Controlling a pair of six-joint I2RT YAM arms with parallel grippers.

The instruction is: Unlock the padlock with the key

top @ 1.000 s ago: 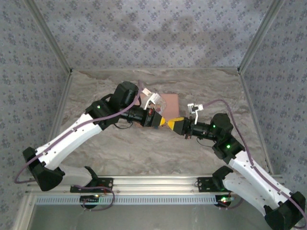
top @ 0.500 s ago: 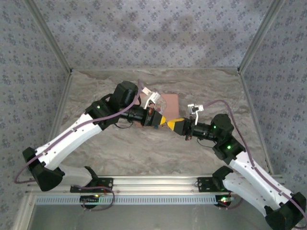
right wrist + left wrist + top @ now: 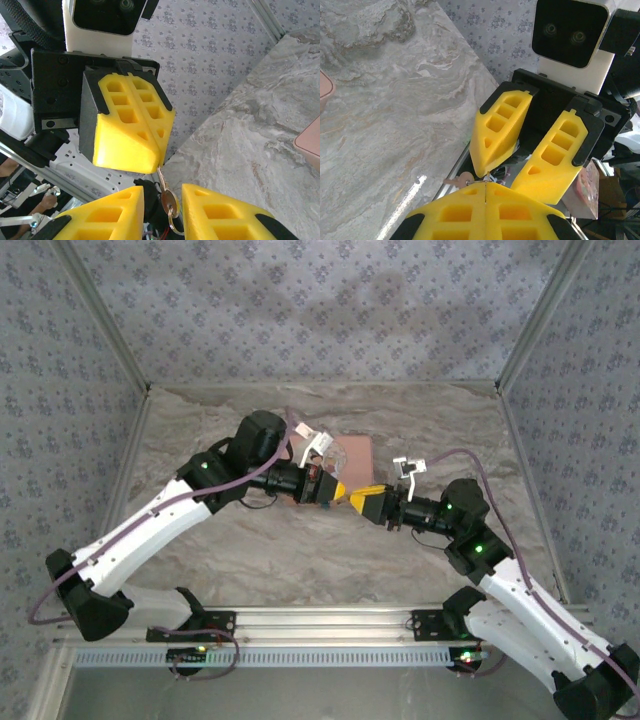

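A small brass key on a wire ring hangs between the two grippers, above the table. My left gripper is shut on the key's blade, tip to tip with the right one. The key's round head sticks out from its fingertips towards the right gripper. My right gripper is open, and the key's head and ring hang in the gap between its yellow fingers without touching either. In the top view the right gripper meets the left one mid-table. I cannot make out the padlock.
A flat pink square lies on the marble table just behind the grippers. Patterned walls and metal corner posts close in the back and sides. An aluminium rail runs along the near edge.
The right gripper has opened a little wider, and the key's head lies between its fingers. The left arm has barely moved.
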